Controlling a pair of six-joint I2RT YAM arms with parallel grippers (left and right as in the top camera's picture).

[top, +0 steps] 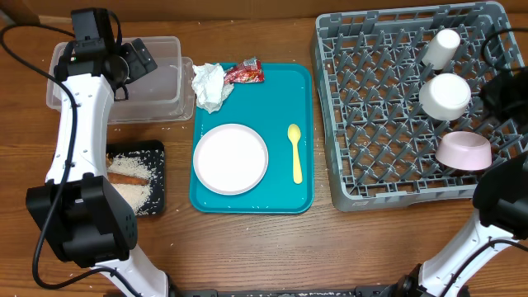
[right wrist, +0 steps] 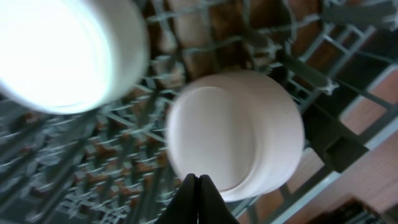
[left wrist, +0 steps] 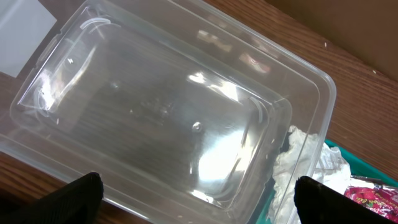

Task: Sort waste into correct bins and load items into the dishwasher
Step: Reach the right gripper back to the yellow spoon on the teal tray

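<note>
A teal serving tray (top: 280, 103) lies flat near the middle of the wooden table (top: 247, 256), its long sides running from 12 to 6 o'clock. Brown wood grain shows all around it. At 11 o'clock in the overhead view, a tan cardboard edge (top: 29, 10) meets the frame's corner. The left wrist view shows a flat white patch (left wrist: 18, 31) at 10 o'clock; what it is cannot be told.

Brown wood-grain table (top: 247, 247), tan cardboard (top: 23, 8) at its far-left corner, even light

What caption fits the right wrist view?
Right fingers, shut, over a base-up pale bowl in the dish rack, white bowl beside it.
</note>
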